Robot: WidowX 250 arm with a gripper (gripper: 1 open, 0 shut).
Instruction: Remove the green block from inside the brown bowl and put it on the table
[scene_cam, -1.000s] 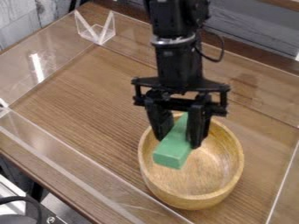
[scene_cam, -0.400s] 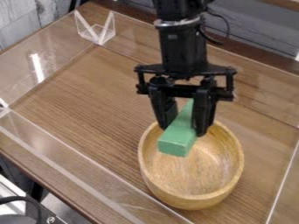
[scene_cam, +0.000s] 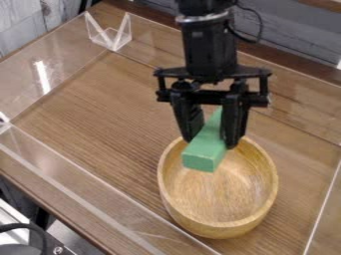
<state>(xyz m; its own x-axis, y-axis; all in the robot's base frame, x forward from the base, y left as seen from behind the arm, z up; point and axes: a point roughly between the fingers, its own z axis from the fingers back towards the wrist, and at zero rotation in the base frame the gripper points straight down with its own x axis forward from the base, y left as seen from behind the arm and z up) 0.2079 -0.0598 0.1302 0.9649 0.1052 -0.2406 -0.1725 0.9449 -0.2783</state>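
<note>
wood-grain table (scene_cam: 94, 110) beneath; gripper (scene_cam: 210, 134) pinches green block (scene_cam: 205, 151) above brown bowl (scene_cam: 220, 214) (clearing its rim, probably).

— Bowl material? Light wood on the brown bowl (scene_cam: 220, 204), visible grain, smooth satin sheen inside.
— And the surface beneath? Wood-grain table (scene_cam: 107, 110), long streaks, slightly glossy; clear acrylic walls (scene_cam: 107, 30), shiny.
— Block? Green block (scene_cam: 206, 151), plain, matt, smooth.
— Gripper (scene_cam: 210, 134)? Black, matt, plastic-looking.
</note>
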